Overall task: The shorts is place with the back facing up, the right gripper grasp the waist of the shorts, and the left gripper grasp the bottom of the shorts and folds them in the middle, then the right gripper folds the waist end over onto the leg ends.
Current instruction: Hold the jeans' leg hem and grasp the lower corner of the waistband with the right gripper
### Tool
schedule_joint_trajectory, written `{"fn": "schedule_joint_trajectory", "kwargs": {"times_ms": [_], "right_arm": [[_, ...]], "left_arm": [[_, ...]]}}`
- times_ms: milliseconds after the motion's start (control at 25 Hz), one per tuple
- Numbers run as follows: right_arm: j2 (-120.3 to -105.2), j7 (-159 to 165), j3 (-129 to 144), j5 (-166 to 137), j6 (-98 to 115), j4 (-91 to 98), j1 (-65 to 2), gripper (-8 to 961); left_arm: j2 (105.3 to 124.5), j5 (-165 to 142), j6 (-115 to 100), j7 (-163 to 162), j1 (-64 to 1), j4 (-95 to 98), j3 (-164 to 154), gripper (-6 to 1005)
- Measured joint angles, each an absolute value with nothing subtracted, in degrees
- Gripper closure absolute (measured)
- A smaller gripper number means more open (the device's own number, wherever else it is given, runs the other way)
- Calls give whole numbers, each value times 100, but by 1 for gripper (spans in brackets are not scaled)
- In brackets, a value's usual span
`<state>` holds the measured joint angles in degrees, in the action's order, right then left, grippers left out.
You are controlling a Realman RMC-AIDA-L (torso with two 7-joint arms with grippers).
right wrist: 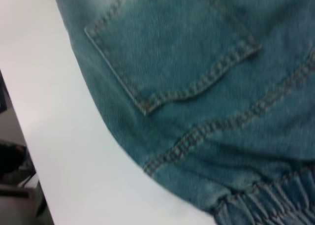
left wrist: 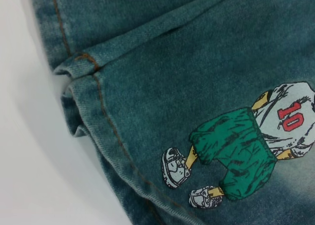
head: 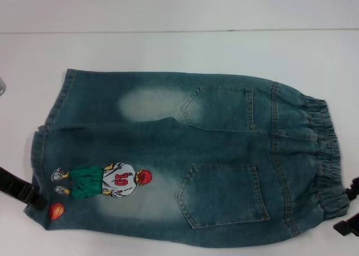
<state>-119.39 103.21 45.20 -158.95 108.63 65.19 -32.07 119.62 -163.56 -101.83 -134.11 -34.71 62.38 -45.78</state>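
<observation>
Your shorts [head: 185, 155] lie flat on the white table [head: 168, 49], back up w/ both pockets showing, spread across its middle – waist [head: 322, 155] toward the table's right edge, bottom [head: 47, 149] toward the left edge. The near side of the denim runs close to the table's front edge.

Left gripper [head: 19, 190] sits at the front-left, by the near leg hem, just beside the small orange ball print [head: 56, 211]; its fingers are closed, and it looks like it's touching the hem but you can't confirm contact. Right gripper [head: 349, 208] is at the front-right, just beside the near end of the waistband; two black tips show apart from each other w/ nothing between them, so it reads as open, clear of the fabric.

Head view gives you the whole garment and both grippers. Left wrist view shows neither gripper – only the leg ends [left wrist: 83, 94] up close, where the two hems meet w/ a slight fold, plus the cartoon player print [left wrist: 246, 151] numbered 10. Right wrist view shows the near back pocket [right wrist: 177, 52], the yoke seam, the gathered elastic and the table's front edge w/ dark floor past it – none of which the left wrist cam sees
</observation>
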Motion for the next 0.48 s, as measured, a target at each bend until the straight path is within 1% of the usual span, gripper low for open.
{"fn": "schedule_joint_trajectory", "kwargs": {"times_ms": [160,440,480], "right_arm": [[-11883,10207,4482,-15639,10879,6383,-3181,72],[-11915,10091,4497,-15660,10704,6174,-3159,71],[-11915,10042,4479,-15645,10680,6184,-3134,89]], "left_arm": [[11969,-16356,-10171,-13412,-3471,6219,-4585,928],[11971,-16356,-10166,-13411,-3471,6213,-4563,925],[11971,-16355,-10161,-13410,-3473,6213,-4560,925]]}}
